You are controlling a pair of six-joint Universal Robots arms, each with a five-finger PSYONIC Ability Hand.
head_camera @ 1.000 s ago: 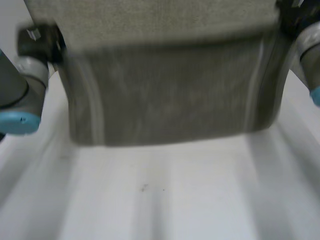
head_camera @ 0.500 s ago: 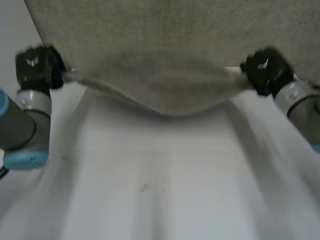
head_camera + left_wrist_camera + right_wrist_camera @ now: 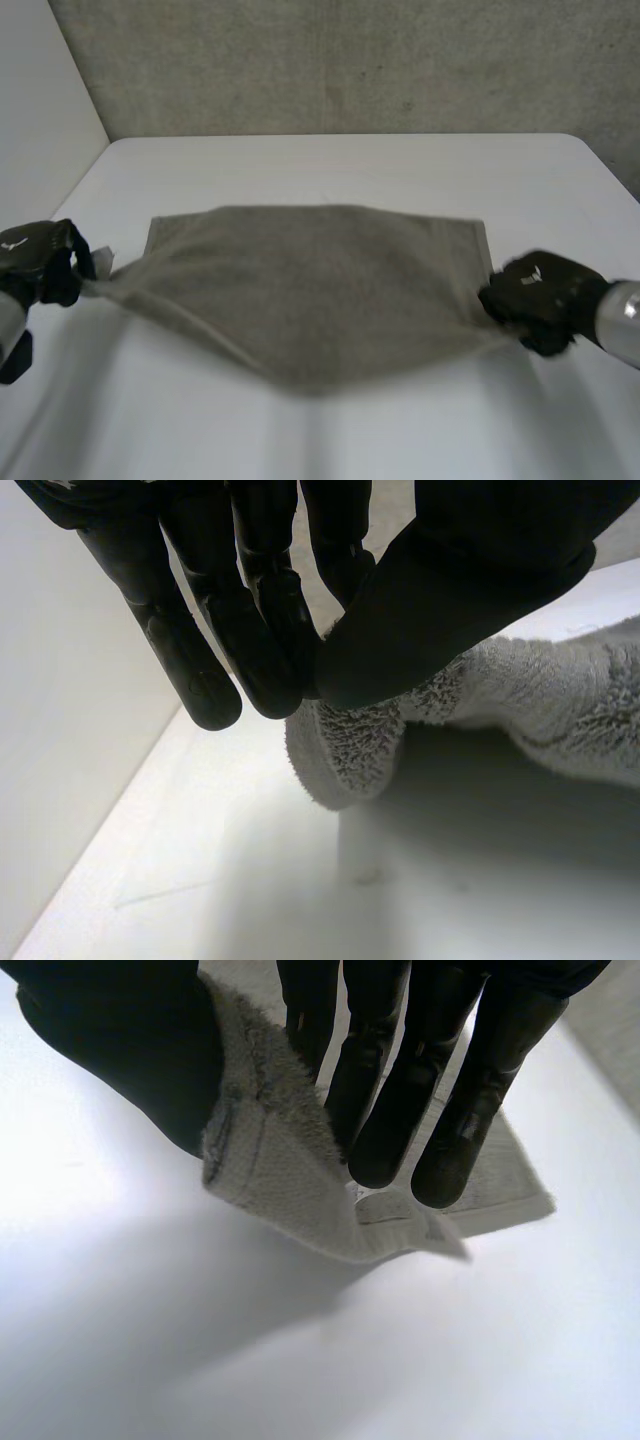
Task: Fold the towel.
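The left hand (image 3: pixel 40 262) is pinching one near corner of the towel (image 3: pixel 310 290) (thumb against fingers); the right hand (image 3: pixel 540 295) is pinching the other, far edge lying on the counter (image 3: pixel 350 165).

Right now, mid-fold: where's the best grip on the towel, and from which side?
At its two near corners, one per hand, each approached from its own outer side. The towel sags in the middle between them while its far edge lies flat on the table, so corner grips likely keep it spread. The left hand and right hand pinch there, thumb against fingers.
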